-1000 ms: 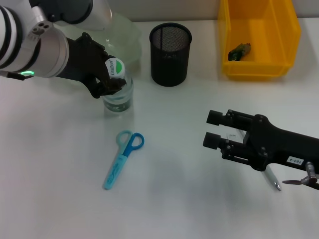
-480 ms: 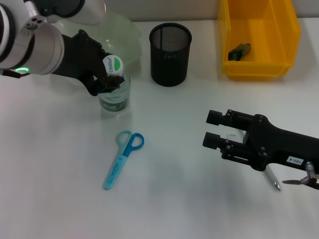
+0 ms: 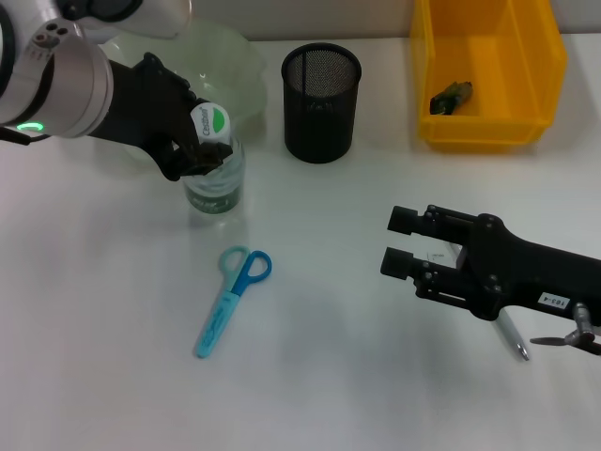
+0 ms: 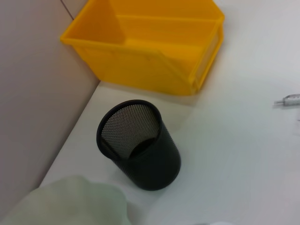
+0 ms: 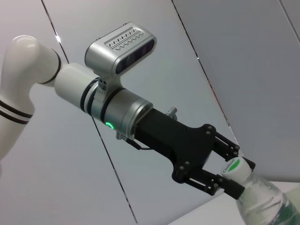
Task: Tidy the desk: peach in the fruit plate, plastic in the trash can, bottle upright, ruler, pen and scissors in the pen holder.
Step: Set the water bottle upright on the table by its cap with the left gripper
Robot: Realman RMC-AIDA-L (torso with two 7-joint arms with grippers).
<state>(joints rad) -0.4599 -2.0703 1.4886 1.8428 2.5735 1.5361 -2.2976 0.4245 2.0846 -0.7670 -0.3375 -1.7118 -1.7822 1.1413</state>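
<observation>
We are gripping the clear plastic bottle [image 3: 216, 178] by its white-and-green cap with our left tool [image 3: 200, 141], its black fingers closed around the neck. The bottle is held tilted over the smooth white bench [image 3: 310, 376], just in front of a pale translucent plate [image 3: 235, 66]. Our right tool [image 3: 399, 244] is hovering well above the bench on the right side, its two dark fingers spread with nothing between them. A slim silvery pen [image 3: 512, 338] is lying partly under that arm. The blue plastic scissors [image 3: 233, 299] are lying flat on the bench, between the two tools and apart from the bottle. The round black mesh holder [image 3: 321, 101] is standing beside the bottle, and behind it to the right is sitting a yellow rectangular plastic bin [image 3: 488, 70] with a small greenish scrap [image 3: 451, 97] inside.
</observation>
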